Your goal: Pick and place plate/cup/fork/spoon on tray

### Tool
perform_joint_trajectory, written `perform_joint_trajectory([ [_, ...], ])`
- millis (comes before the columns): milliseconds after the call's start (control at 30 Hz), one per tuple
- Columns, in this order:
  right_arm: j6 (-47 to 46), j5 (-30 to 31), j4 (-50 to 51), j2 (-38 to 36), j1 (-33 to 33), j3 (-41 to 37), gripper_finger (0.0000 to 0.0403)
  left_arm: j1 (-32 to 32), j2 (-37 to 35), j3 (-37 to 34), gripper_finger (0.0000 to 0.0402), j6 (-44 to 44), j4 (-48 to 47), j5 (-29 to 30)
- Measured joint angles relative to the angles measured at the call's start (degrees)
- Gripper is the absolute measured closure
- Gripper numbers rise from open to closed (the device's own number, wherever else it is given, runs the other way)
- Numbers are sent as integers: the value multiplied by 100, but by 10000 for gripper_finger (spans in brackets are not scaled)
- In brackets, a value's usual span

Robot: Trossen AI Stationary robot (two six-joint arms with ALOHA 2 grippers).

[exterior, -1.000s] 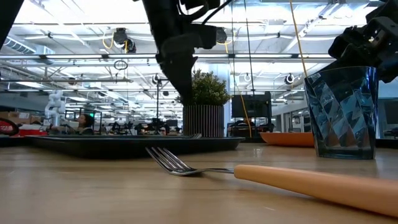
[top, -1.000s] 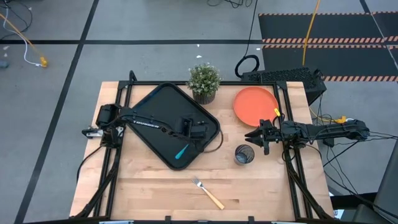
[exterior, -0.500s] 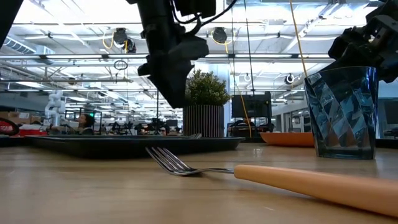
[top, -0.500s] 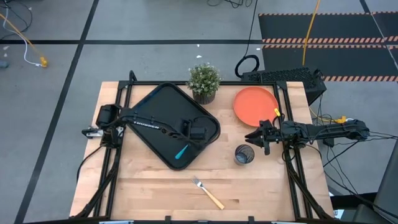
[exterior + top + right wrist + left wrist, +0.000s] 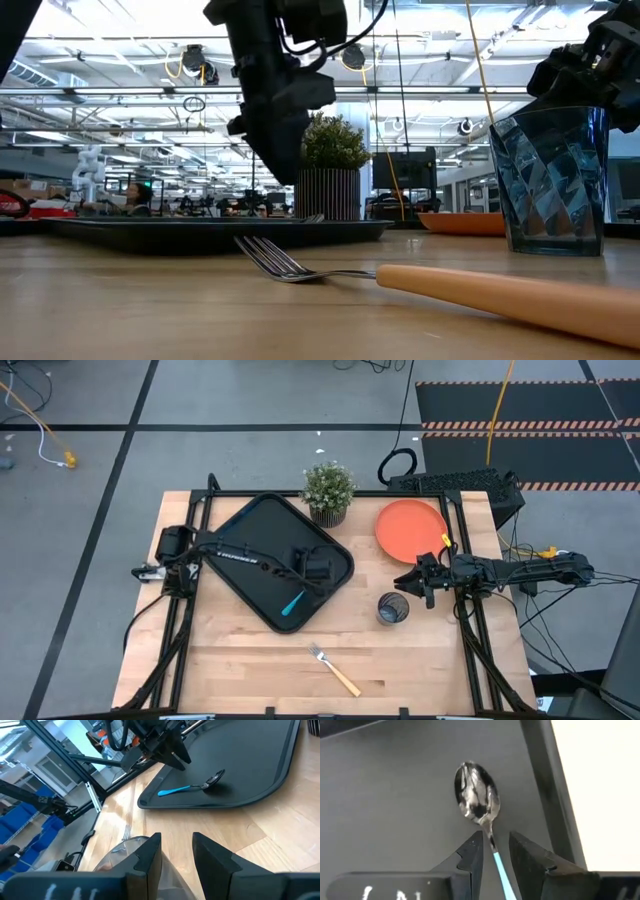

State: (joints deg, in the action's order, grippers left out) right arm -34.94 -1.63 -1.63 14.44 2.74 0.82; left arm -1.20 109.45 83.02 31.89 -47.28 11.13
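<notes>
While the left tool (image 5: 318, 567) hangs part-open above the spoon (image 5: 292, 603), the right tool (image 5: 408, 582), part-open, sits just beside the cup (image 5: 392, 609), nearer it.

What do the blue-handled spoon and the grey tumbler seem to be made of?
The blue-handled spoon: bowl looks like polished metal, mirror reflections; handle probably matte plastic. The translucent grey tumbler: clear faceted walls, glass or hard plastic, cannot tell which.

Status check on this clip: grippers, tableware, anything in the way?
Left gripper open above spoon lying on tray. Right gripper open beside cup. Plate, fork on table, off tray. Nothing blocking.
</notes>
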Motion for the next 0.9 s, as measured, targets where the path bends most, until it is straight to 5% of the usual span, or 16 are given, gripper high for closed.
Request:
perform_joint_trajectory([
  [533, 64, -13, 9, 0, 0, 0, 298, 157, 11, -969, 305, 555, 976, -658],
  [900, 70, -7, 9, 0, 0, 0, 298, 1, 4, -1161, 305, 702, 1027, -495],
])
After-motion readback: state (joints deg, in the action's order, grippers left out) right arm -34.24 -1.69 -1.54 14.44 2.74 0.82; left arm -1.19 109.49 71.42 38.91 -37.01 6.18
